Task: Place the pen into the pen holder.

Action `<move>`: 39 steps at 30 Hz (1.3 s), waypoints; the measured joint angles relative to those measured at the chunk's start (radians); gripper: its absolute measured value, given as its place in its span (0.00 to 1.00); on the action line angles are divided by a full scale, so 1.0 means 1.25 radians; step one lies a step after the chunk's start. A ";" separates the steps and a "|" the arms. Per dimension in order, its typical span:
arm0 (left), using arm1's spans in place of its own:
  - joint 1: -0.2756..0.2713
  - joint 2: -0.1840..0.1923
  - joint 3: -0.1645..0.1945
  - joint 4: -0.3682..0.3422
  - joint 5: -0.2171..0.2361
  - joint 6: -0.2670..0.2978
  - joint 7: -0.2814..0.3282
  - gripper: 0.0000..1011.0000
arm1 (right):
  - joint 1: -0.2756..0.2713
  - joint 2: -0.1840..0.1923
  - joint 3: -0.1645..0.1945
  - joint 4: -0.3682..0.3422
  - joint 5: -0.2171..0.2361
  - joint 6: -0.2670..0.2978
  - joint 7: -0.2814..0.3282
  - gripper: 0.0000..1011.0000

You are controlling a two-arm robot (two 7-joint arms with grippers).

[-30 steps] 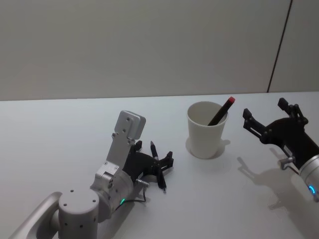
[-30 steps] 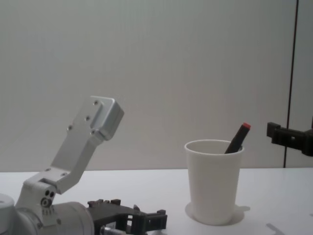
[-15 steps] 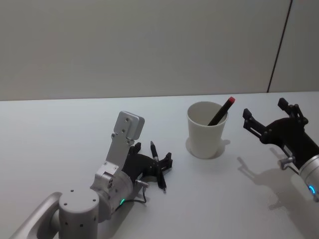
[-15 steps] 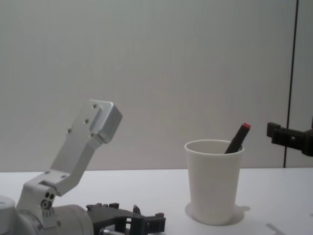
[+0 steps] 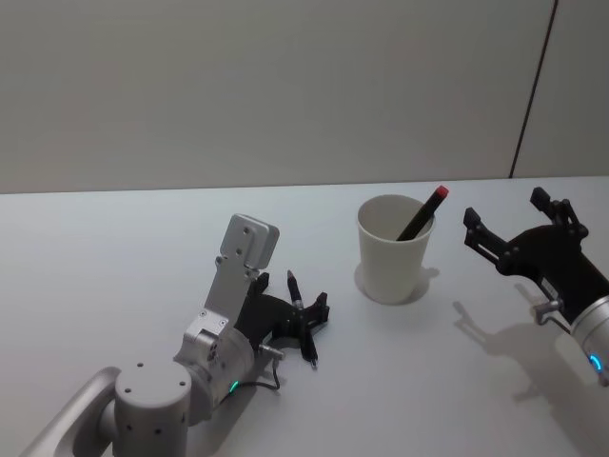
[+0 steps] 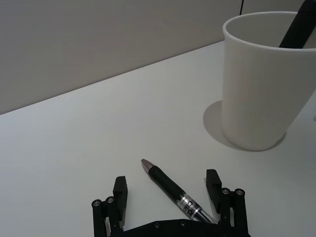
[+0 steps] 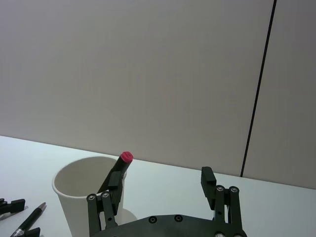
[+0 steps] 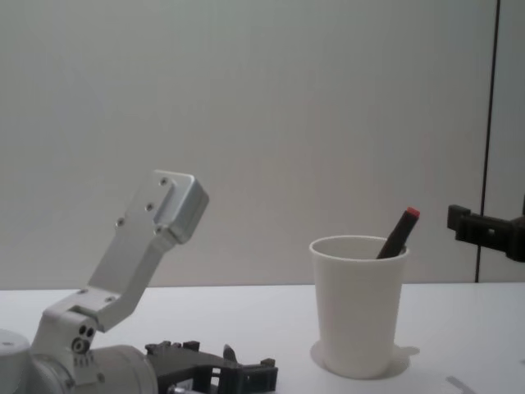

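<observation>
The pen (image 6: pixel 160 177) lies flat on the bench (image 5: pixel 114 248), about midway from front to back and left of the middle. Its long axis runs roughly front to back, tip toward the far edge. The left tool (image 6: pixel 167 182) is low over it, spread wide, one finger on each side. The pen runs at a slant through the gap and neither finger seems to touch it, so this tool holds nothing. The cup (image 5: pixel 393 249) stands upright to the right of the pen and farther back, near but clear of it. A red-capped pen (image 5: pixel 425 209) already leans inside it. The left arm is plainly the nearer one. Closing should catch the barrel across its width, though the slant may twist it. The right tool (image 7: pixel 161 177) hovers just right of the cup, open and empty.
</observation>
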 joint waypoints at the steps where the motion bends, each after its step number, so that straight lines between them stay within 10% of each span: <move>1: 0.000 0.000 0.000 0.000 0.001 0.000 -0.001 0.99 | 0.000 0.000 0.000 0.000 0.000 0.000 0.000 0.99; 39: -0.001 -0.001 0.000 0.003 0.009 0.003 -0.004 0.65 | 0.000 0.000 0.000 0.000 0.000 0.000 0.000 0.99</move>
